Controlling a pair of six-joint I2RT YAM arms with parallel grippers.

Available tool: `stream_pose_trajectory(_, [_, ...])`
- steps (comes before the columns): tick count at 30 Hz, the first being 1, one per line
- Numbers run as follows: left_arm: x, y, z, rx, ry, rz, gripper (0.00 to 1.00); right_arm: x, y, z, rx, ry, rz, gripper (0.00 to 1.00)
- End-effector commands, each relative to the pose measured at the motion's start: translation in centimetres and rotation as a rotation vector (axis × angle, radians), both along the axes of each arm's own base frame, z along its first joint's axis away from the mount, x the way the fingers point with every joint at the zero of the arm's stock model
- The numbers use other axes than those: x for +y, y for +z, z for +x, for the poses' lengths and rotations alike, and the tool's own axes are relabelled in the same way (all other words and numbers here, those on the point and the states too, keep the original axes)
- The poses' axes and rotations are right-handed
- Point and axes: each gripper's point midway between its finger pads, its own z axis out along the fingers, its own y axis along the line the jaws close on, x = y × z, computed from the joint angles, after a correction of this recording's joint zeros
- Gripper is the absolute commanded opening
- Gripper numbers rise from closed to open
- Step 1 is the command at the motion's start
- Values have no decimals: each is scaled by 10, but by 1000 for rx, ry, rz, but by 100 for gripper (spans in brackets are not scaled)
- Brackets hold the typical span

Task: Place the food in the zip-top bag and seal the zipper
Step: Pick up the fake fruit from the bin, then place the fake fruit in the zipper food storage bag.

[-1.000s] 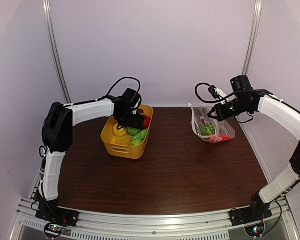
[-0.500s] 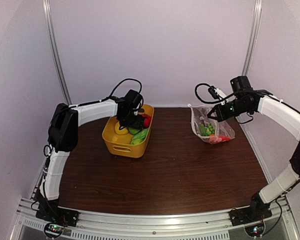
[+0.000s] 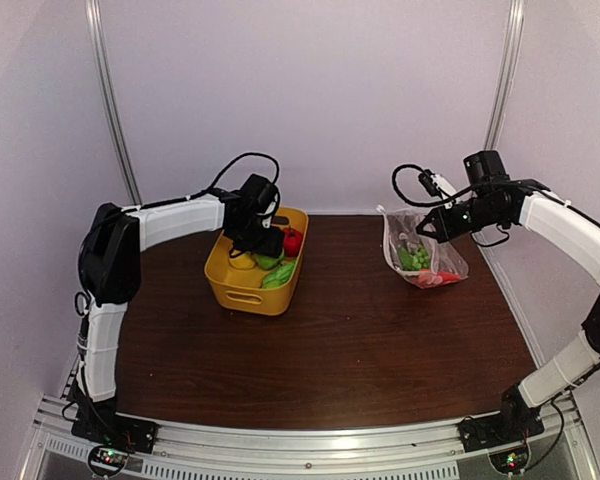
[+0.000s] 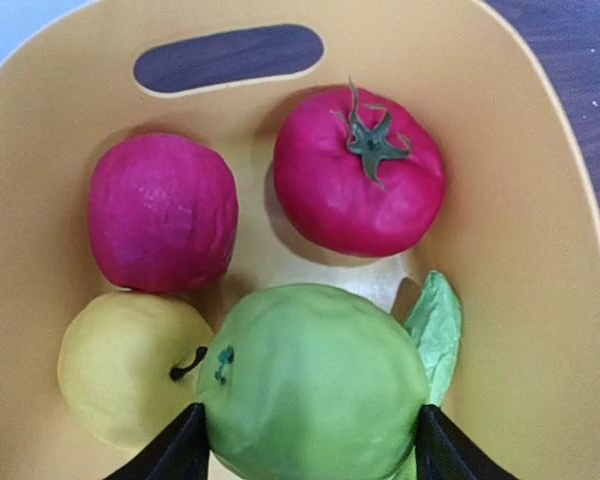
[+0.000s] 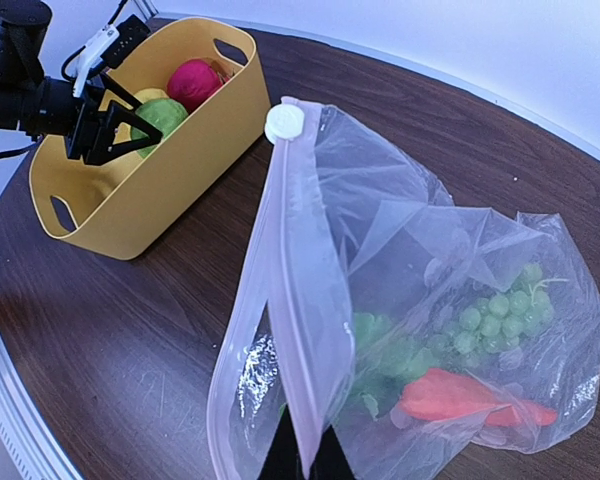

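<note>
My left gripper [image 4: 308,440] is inside the yellow basket [image 3: 223,285], its fingers [image 4: 175,450] closed against both sides of a round green fruit [image 4: 315,385]. A yellow fruit [image 4: 120,370], a dark pink round one [image 4: 160,212] and a red tomato [image 4: 360,170] lie around it. My right gripper [image 5: 305,465] is shut on the zipper strip [image 5: 305,300] of the clear zip-top bag [image 3: 425,250] and holds its mouth up. Green grapes [image 5: 495,310], other green food and a red-orange piece [image 5: 460,395] lie inside the bag. A white slider [image 5: 283,122] sits at the strip's far end.
The basket stands at the table's back left, the bag at the back right near the table edge. Bare brown tabletop [image 3: 350,340] lies between and in front of them. A pale wall and two metal posts [image 3: 110,100] close the back.
My left gripper has shifted slightly back and left inside the basket and lifted a little. The right arm and the bag have hardly moved.
</note>
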Motion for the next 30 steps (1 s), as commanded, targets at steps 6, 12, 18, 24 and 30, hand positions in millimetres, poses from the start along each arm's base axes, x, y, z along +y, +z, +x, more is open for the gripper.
stream_pose_trajectory(6, [-2, 88, -8, -132, -10, -161, 54, -4, 12, -5, -35, -11, 2, 0])
stream_pose_trajectory(12, [-22, 141, -31, -218, -94, -276, 53, -2, 13, -3, -27, -14, 12, 0])
stream_pose_trajectory(18, [-53, 195, -70, -307, -222, -408, 53, -1, 24, 1, -24, -7, 3, 0])
stream_pose_trajectory(24, [-88, 229, -123, -361, -392, -546, 53, -1, 49, 6, -82, -17, 22, 0])
stream_pose_trajectory(30, [-121, 242, -171, -390, -546, -678, 53, -4, 46, -1, -85, -12, 5, 0])
